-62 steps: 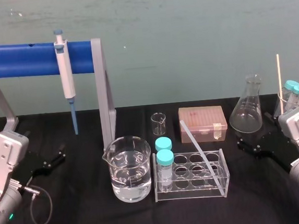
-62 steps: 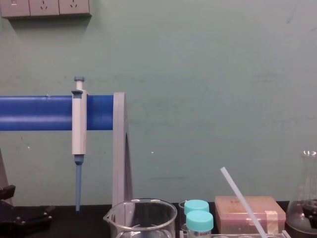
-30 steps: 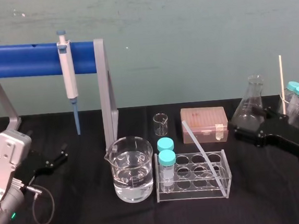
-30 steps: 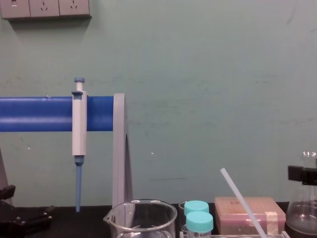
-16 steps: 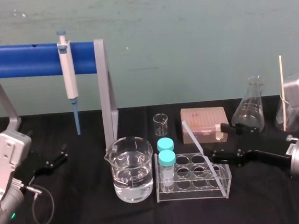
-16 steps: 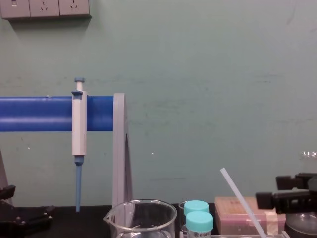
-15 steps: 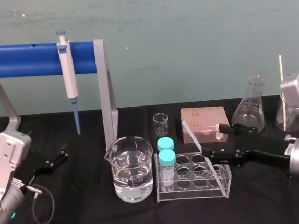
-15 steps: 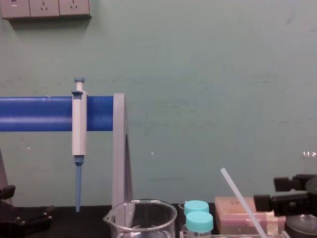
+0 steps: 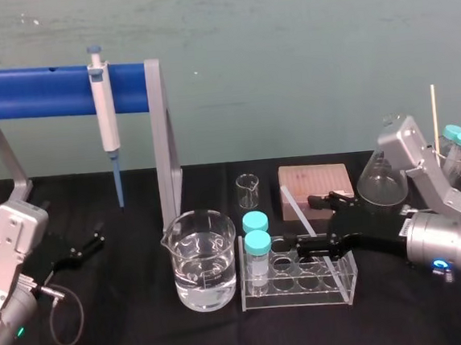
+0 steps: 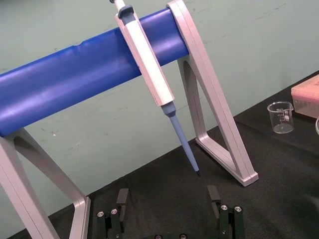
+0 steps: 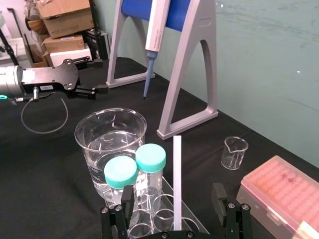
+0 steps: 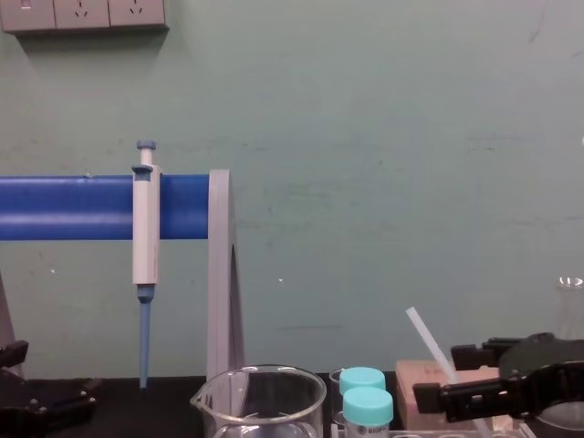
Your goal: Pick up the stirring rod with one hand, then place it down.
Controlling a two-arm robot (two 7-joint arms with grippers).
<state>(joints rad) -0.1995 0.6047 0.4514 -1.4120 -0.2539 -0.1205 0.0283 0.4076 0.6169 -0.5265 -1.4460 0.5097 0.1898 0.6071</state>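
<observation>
The stirring rod [image 9: 292, 207] is a thin translucent white stick that leans in the clear tube rack [image 9: 346, 280], its top pointing up and to the left. My right gripper [image 9: 310, 224] is open and straddles the rod's middle. In the right wrist view the rod [image 11: 177, 179] stands between the two black fingers [image 11: 218, 194] with a gap on each side. From the chest view, the rod [image 12: 422, 330] rises just above the right gripper [image 12: 453, 373]. My left gripper [image 9: 87, 243] rests open at the table's left; in its wrist view the left gripper [image 10: 168, 199] holds nothing.
A beaker of water [image 9: 204, 259] and two teal-capped vials [image 9: 255, 236] stand just left of the rod. Behind are a small beaker [image 9: 247, 191], a pink tip box [image 9: 312, 181] and a flask [image 9: 379, 180]. A pipette [image 9: 106, 111] hangs on the blue stand [image 9: 38, 92].
My right arm has swung in from the right, moved left over the rack and now has its open fingers on either side of the rod. The left arm has stayed still.
</observation>
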